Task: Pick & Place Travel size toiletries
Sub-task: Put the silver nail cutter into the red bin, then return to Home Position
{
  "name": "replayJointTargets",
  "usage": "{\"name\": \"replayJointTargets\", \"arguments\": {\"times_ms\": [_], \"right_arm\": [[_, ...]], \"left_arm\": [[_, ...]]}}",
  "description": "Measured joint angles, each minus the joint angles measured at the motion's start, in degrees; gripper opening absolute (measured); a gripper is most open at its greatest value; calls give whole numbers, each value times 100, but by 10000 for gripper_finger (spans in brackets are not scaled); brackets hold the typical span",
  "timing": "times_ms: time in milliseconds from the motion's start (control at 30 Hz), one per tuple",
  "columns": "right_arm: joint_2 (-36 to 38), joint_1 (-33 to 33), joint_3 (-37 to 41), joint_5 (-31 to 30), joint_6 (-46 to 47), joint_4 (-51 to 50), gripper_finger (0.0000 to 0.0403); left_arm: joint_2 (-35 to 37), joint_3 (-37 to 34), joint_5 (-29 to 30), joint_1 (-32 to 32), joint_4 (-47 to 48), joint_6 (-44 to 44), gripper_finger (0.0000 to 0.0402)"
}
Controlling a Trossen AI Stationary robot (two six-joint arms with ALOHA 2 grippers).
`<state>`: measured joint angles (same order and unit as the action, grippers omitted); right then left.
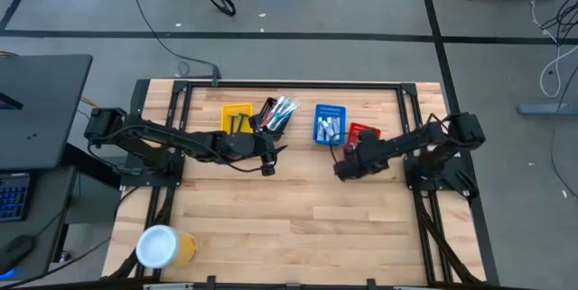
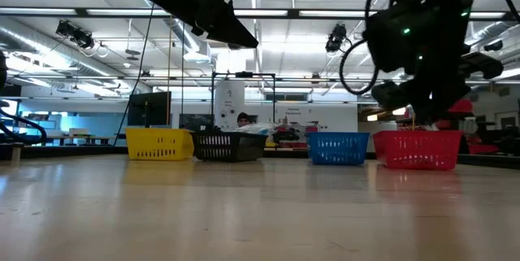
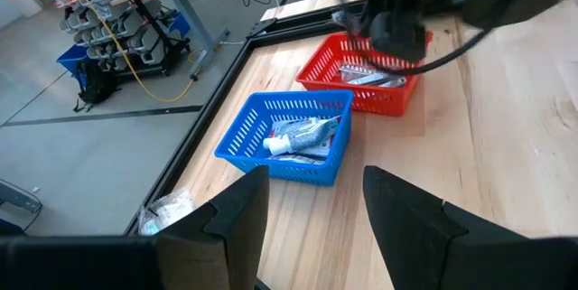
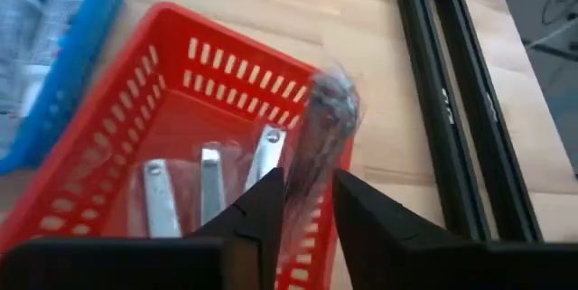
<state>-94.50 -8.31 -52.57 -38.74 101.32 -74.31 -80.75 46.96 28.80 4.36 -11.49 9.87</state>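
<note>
1. The sorting looks nearly finished. Four mesh baskets stand in a row along the far side of the wooden table (image 1: 298, 218), and all hold toiletries: the yellow plastic basket (image 1: 237, 116) has dark razors, the black one (image 1: 275, 114) blue-white toothbrushes, the blue one (image 1: 329, 123) small white tubes (image 3: 302, 136), and the red one (image 1: 363, 133) silvery sachets (image 4: 209, 182).
2. No loose item shows on the bare wood, so what remains seems to be a single item.
3. The right gripper (image 4: 307, 201) hangs over the red basket's near rim, its fingers pinching a thin silvery sachet (image 4: 325, 118) — blurred, not yet let go.
4. The left gripper (image 3: 312, 204) hovers near the black basket, fingers spread and empty.
5. Only the right wrist view shows the pinched sachet; the high view shows all but the red basket's contents — and a yellow cup with a white lid (image 1: 163, 247) at the near left corner.
</note>
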Motion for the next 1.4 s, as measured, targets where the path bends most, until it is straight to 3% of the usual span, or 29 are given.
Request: {"name": "replayJointTargets", "arguments": {"times_ms": [300,500,567,633,767,867,967,1100,1267,1400], "right_arm": [[0,624,-10,-2,-1487,1241,129],[21,683,-432,101,-2576,1386,130],[74,683,-683,98,-3054,1409,130],[138,654,-940,96,-3688,1484,130],[299,478,-1401,281,-5942,1974,130],[353,328,-1736,708,-7759,2213,131],[390,227,-1970,1044,-8958,2239,131],[389,150,-2023,1474,-9246,2274,131],[600,171,-2023,1494,-9550,2909,131],[1218,198,-2023,1935,-9987,3132,131]], "left_arm": [[0,0,0,0,0,0,189],[0,0,29,0,18,32,189],[28,0,453,2,136,180,189],[114,-2,1289,10,192,194,189],[439,-2,2968,57,215,251,189],[817,-2,3655,104,338,663,189],[1331,-2,3952,129,573,896,189],[2214,-2,4116,129,815,1002,189],[3331,2,4378,129,1264,1228,189],[4228,4,4347,127,2541,327,189]]}}
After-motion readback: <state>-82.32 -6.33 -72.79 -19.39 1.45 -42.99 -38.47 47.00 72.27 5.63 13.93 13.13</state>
